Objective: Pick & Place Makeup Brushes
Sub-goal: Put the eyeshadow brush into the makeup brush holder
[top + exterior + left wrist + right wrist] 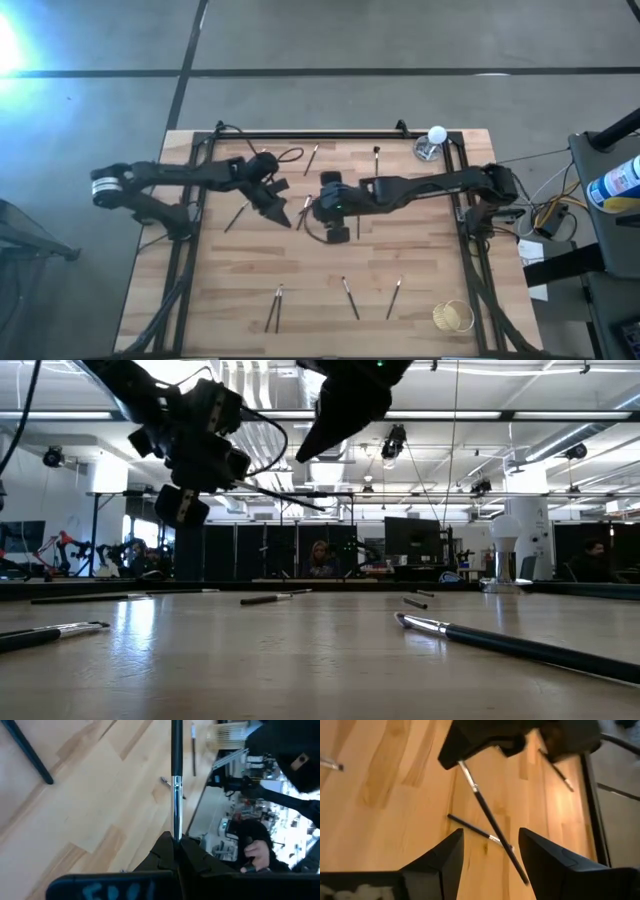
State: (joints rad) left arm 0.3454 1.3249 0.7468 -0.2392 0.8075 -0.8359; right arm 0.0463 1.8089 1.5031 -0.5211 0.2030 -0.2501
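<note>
Pale wooden slats form the tabletop, which sits in a black metal frame on a grey floor. Near the table's middle the left gripper is clamped shut on a thin makeup brush with a dark handle and silvery ferrule; the left wrist view shows the brush running straight out from between the closed fingertips. The same held brush slants down from that gripper in the right wrist view, its free end passing between the right gripper's two dark fingers, which stand wide apart and do not touch it. The right gripper hangs just beside the left one, on the side toward the clear cup with a white ball at the table's corner. Other slender dark brushes lie flat on the wood, well apart from both grippers, some near the held brush and some toward the small gold wire holder.
</note>
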